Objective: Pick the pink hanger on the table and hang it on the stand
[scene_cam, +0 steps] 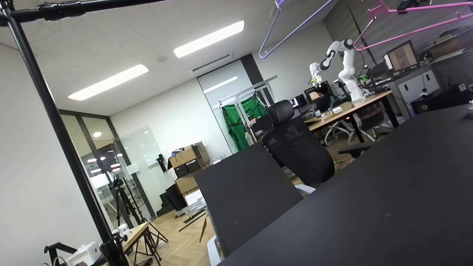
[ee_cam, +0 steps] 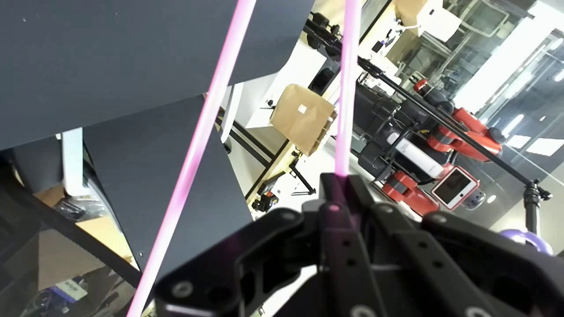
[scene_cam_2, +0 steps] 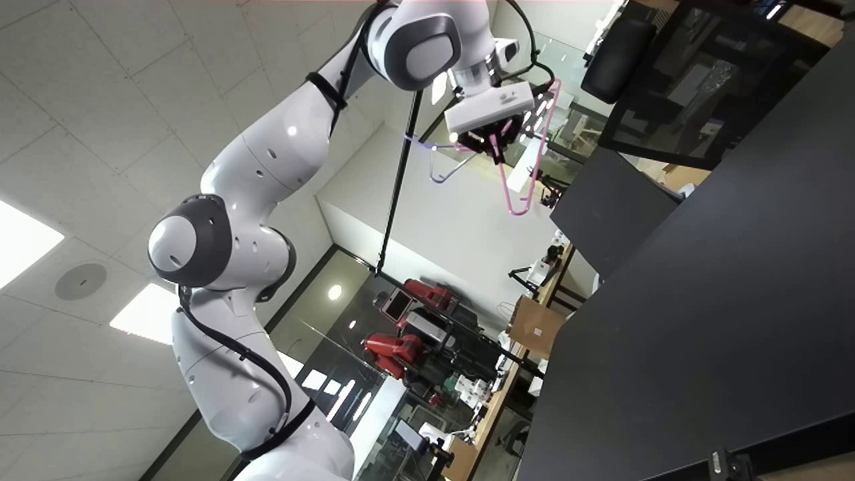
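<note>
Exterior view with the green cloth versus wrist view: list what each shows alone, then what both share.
Only an exterior view shows the green cloth and a distant white arm. Of the two, only the wrist view shows a red robot and, up close, the hand shut on the pink hanger. Both show the pink hanger, the table and parts of the stand.

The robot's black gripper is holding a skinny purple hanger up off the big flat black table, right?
Not purple, pink! The wrist view shows the robot's black gripper holding a thin pink hanger. The rest is right: it is up off the big flat black table, as an exterior view shows.
</note>
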`<state>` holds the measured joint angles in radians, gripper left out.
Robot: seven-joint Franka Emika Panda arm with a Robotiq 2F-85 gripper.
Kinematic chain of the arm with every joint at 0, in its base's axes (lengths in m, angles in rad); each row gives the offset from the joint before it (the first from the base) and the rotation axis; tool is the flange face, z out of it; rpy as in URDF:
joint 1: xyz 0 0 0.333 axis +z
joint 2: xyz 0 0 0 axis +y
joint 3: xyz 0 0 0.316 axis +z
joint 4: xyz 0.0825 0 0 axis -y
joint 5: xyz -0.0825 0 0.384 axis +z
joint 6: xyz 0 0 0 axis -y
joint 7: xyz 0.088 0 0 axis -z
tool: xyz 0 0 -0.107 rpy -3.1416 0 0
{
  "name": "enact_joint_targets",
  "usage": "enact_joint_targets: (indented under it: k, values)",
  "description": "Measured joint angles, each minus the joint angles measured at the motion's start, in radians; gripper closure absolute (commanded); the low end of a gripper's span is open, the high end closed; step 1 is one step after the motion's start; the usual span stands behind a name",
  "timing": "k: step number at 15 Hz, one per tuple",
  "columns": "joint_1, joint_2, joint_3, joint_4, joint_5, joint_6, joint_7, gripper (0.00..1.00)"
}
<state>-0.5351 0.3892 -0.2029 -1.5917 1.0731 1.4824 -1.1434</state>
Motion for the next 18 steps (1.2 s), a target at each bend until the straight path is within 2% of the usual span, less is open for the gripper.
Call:
enact_joint_targets:
  k: [5,12,18]
  values:
    - [0.0,0.05,-0.002,0.167,0.085,-0.05,0.031,0.98]
    - [-0.011,0.17,0.014,0.471,0.191,-0.121,0.123,0.98]
    - [-0.048,0.277,0.031,0.697,0.304,-0.138,0.274,0.98]
